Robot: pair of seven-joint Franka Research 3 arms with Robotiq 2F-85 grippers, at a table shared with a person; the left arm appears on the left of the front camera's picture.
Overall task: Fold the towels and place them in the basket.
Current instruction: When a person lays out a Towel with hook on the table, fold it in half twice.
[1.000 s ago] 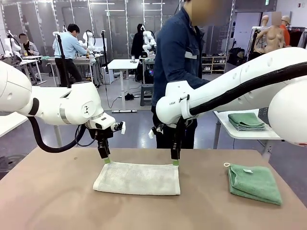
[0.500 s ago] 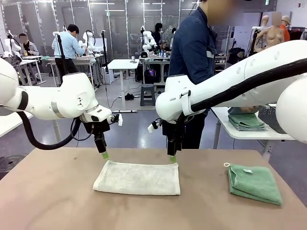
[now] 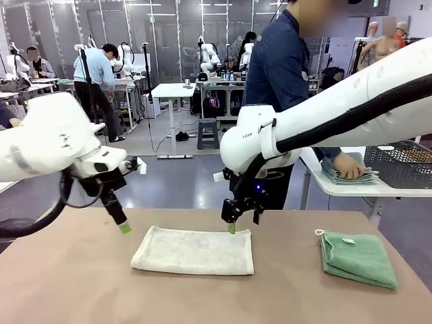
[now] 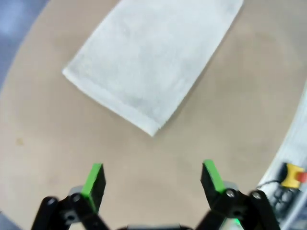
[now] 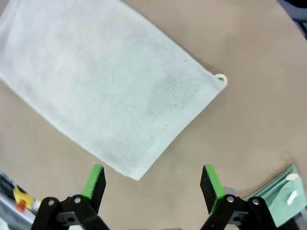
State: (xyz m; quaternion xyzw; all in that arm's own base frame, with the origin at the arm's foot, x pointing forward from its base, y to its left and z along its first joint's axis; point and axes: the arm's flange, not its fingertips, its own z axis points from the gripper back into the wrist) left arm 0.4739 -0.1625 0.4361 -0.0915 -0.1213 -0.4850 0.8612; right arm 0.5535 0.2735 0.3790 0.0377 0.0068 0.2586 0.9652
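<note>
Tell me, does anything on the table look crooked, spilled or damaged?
Nothing stands out. The cream towel lies flat and folded on the table; the green towel lies folded to its right. The left gripper and right gripper are open, empty.

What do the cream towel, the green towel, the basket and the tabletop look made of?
Cream towel: terry cloth, going by its fuzzy matte nap.
Green towel: likely the same kind of cloth, with soft folds and a white tag.
Basket: dark mesh, probably metal wire; too far off to be sure.
Table: smooth matte brown top, maybe laminate.
</note>
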